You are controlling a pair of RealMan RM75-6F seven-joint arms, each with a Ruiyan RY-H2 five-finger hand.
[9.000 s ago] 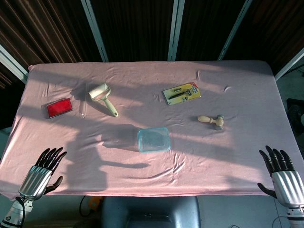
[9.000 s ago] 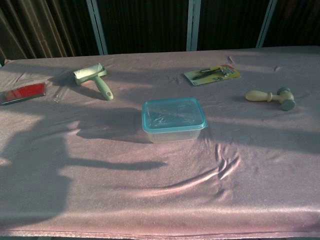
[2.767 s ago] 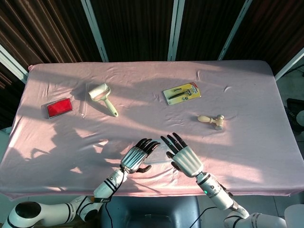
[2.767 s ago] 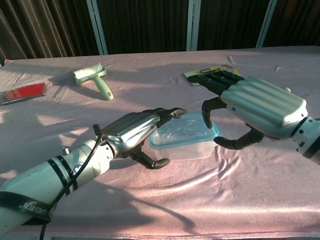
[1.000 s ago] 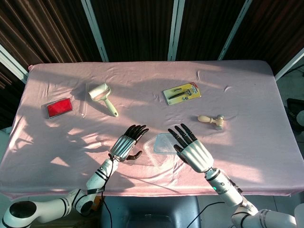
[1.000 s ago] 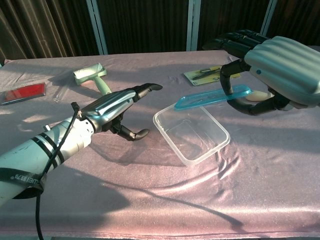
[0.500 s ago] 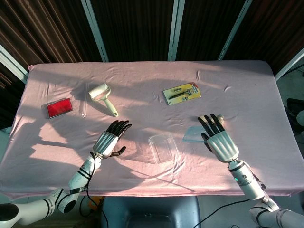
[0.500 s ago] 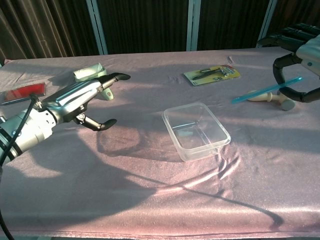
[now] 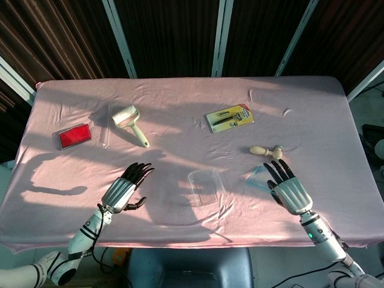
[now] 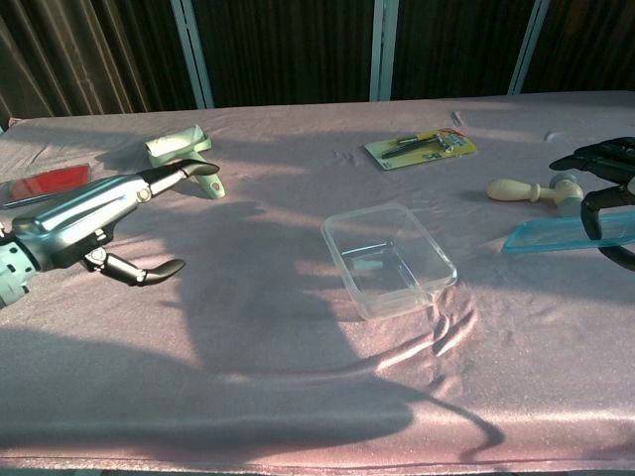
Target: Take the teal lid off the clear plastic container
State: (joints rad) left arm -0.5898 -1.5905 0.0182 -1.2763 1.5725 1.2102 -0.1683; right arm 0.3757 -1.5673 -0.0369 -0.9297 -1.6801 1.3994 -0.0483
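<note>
The clear plastic container (image 9: 206,186) (image 10: 389,260) stands lidless near the middle of the pink cloth. My right hand (image 9: 290,189) (image 10: 610,188) holds the teal lid (image 9: 257,179) (image 10: 566,236) well to the container's right, low over the cloth, the lid pinched between thumb and fingers. To the container's left my left hand (image 9: 124,191) (image 10: 104,222) hovers with fingers spread and nothing in it.
Behind the right hand lies a wooden-handled mallet (image 9: 267,151) (image 10: 537,191). A yellow carded tool pack (image 9: 229,117) (image 10: 421,146) lies at the back. A lint roller (image 9: 129,122) (image 10: 187,154) and a red flat box (image 9: 74,136) (image 10: 45,185) are at the left.
My right hand has carried the lid further right and lower. My left hand has pulled back to the left, away from the container, which has not moved.
</note>
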